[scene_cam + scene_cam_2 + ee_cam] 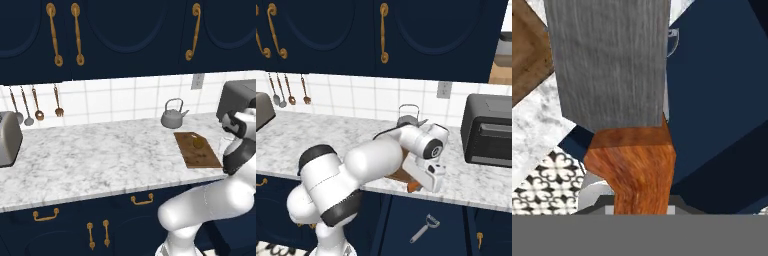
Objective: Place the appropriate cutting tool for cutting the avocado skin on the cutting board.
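While the hand (428,181) is clenched on a knife (619,100) by its orange wood handle, w/ grey blade hanging off the bench (90,155) front edge, pickup looks done but placing on cutting board (202,157) beside avocado (198,142) is left.

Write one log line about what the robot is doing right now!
jaws: shut on knife | knife: wooden handle, grey blade, off the counter edge | avocado: on cutting board | peeler: in open drawer

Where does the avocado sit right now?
In the left base view the avocado rests on the cutting board, toward its far end, right of the kettle.
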